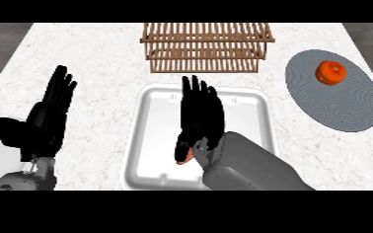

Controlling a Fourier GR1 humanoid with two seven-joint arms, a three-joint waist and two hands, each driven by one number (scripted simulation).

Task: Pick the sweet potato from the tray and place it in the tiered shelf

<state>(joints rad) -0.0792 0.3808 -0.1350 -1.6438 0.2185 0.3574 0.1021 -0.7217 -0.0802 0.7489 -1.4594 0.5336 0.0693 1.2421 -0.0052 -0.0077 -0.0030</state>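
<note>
A white tray (153,128) lies in the middle of the counter. My right hand (200,116) hovers over it, fingers straight and pointing away from me. Only a small orange-brown bit of the sweet potato (186,157) peeks out beneath the heel of that hand, near the thumb; the rest is hidden. The wooden tiered shelf (207,47) stands beyond the tray at the back of the counter. My left hand (51,111) rests open at the left edge, fingers up.
A grey round plate (328,101) at the right carries an orange-red fruit (331,72). The counter's pale speckled top stretches between the tray and the shelf.
</note>
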